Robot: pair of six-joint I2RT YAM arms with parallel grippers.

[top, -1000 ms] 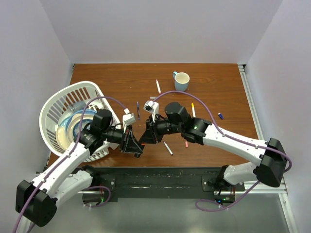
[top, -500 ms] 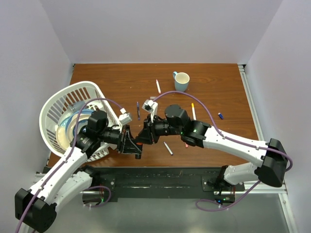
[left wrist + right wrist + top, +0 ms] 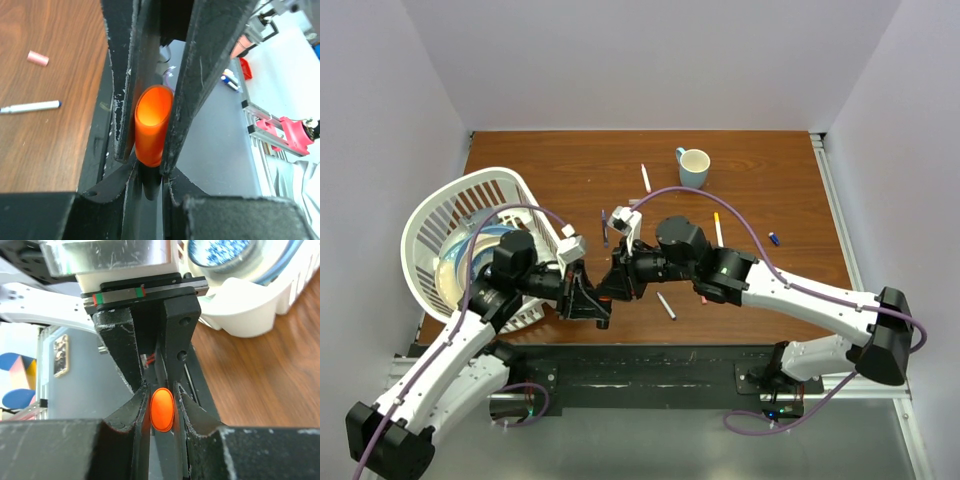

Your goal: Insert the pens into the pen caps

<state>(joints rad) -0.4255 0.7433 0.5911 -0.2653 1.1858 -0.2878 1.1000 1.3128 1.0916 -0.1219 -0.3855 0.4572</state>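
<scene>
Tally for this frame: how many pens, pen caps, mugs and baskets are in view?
Pens: 5 (white pen, dark purple-blue pen, yellow-tipped pen, grey pen, black highlighter, mostly hidden)
Caps: 3 (orange cap, pink cap, blue cap)
Mugs: 1 (mug)
Baskets: 1 (basket)
Total: 10

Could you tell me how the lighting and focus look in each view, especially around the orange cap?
Left wrist: the orange cap glows bright inside, the background at right is washed out. Right wrist: the nearest fingers are a soft dark blur, the basket behind bright. Top view: the table is evenly lit and sharp.
</scene>
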